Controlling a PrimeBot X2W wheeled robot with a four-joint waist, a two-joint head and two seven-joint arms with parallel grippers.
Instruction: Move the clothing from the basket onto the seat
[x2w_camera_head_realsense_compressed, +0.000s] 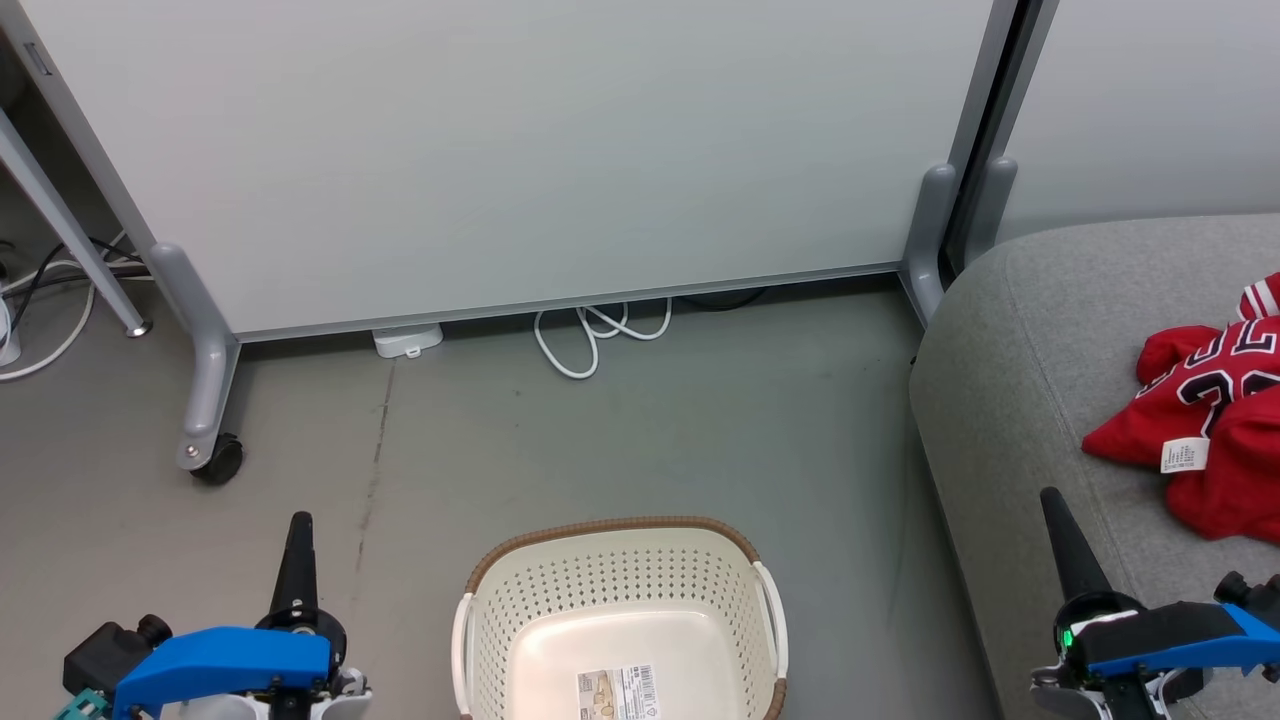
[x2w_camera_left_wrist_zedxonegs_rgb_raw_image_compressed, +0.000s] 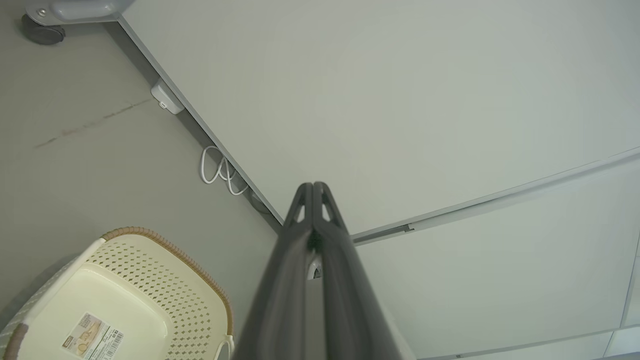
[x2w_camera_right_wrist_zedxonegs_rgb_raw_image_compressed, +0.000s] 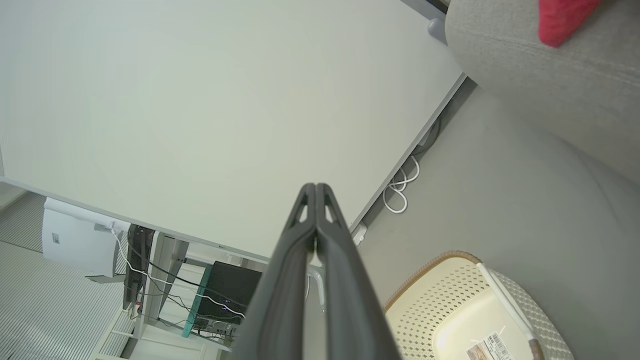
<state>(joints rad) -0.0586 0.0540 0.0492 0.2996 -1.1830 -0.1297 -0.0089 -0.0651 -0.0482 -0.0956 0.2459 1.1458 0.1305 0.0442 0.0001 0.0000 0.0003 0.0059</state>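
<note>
On the grey sofa (x2w_camera_head_realsense_compressed: 1010, 400) lies the red jersey (x2w_camera_head_realsense_compressed: 1195, 405); laundry basket (x2w_camera_head_realsense_compressed: 620, 522) empty. Left gripper (x2w_camera_head_realsense_compressed: 299, 520) and right gripper (x2w_camera_head_realsense_compressed: 1050, 497) sit closed, empty; the right, if swung, could snag the jersey.

**The basket (x2w_camera_head_realsense_compressed: 620, 575) low centre, the clothing (x2w_camera_head_realsense_compressed: 1200, 390) on the seat (x2w_camera_head_realsense_compressed: 1010, 400) at right**

In my head view the basket stands on the floor at bottom centre, a label (x2w_camera_head_realsense_compressed: 618, 693) on its bottom. My left gripper (x2w_camera_head_realsense_compressed: 299, 525) is at lower left, left of the basket; my right gripper (x2w_camera_head_realsense_compressed: 1055, 505) at lower right, in front of the seat's edge. Bare floor lies between seat and basket. The clothing lies at the right edge. Behind the basket a partition (x2w_camera_head_realsense_compressed: 520, 150) spans the upper frame, a cable (x2w_camera_head_realsense_compressed: 590, 335) at its foot.
</note>
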